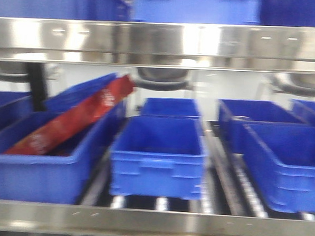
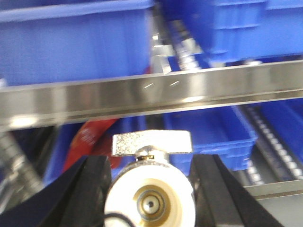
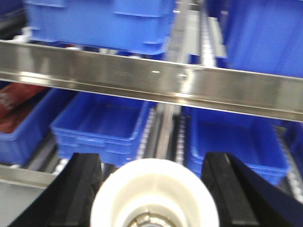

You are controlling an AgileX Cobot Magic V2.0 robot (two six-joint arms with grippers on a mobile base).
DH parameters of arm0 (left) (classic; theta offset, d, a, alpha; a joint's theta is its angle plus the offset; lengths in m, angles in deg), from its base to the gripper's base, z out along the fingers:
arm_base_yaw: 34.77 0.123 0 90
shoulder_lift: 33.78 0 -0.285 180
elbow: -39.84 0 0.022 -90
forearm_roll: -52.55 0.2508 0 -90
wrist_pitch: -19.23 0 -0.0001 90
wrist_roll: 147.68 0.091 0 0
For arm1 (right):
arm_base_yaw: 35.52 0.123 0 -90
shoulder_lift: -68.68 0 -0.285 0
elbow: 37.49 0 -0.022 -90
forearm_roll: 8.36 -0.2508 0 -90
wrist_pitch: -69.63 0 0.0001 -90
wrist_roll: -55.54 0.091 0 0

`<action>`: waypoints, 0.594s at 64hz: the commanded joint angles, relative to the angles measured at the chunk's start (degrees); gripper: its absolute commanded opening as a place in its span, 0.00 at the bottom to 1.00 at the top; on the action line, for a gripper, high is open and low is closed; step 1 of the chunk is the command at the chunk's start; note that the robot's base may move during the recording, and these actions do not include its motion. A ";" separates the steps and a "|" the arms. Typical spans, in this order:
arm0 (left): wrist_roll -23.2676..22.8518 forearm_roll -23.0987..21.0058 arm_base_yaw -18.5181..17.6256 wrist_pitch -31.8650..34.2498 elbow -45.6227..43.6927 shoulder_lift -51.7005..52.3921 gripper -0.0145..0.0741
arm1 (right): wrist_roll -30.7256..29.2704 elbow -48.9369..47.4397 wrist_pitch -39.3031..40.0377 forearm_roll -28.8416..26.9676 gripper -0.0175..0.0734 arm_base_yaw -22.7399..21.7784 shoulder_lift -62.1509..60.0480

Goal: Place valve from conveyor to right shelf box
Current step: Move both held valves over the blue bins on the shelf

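Holds the valve (image 2: 150,201) clamped between the left fingers (image 2: 90,189), white base toward the lens, near a steel shelf rail (image 2: 189,92) crossing the view. Grips a white cylinder (image 3: 154,189) between the right fingers (image 3: 83,184). Faces, beyond that rail, open room inside the blue middle box (image 1: 157,165) and right box (image 1: 287,167), with a red packet (image 1: 67,124) slanting over the rim of the left box (image 1: 38,175).
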 commanded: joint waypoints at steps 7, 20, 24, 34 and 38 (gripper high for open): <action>-0.41 -0.40 -0.40 3.19 -0.23 0.53 0.04 | -0.20 -0.63 4.30 0.25 0.02 -0.06 -0.55; -0.41 -0.40 -0.40 3.19 -0.23 0.53 0.04 | -0.20 -0.63 4.30 0.25 0.02 -0.06 -0.55; -0.41 -0.40 -0.40 3.19 -0.23 0.53 0.04 | -0.20 -0.63 4.30 0.25 0.02 -0.06 -0.55; -0.41 -0.40 -0.40 3.19 -0.23 0.53 0.04 | -0.20 -0.63 4.30 0.25 0.02 -0.06 -0.55; -0.41 -0.40 -0.40 3.19 -0.23 0.53 0.04 | -0.20 -0.63 4.30 0.25 0.02 -0.06 -0.55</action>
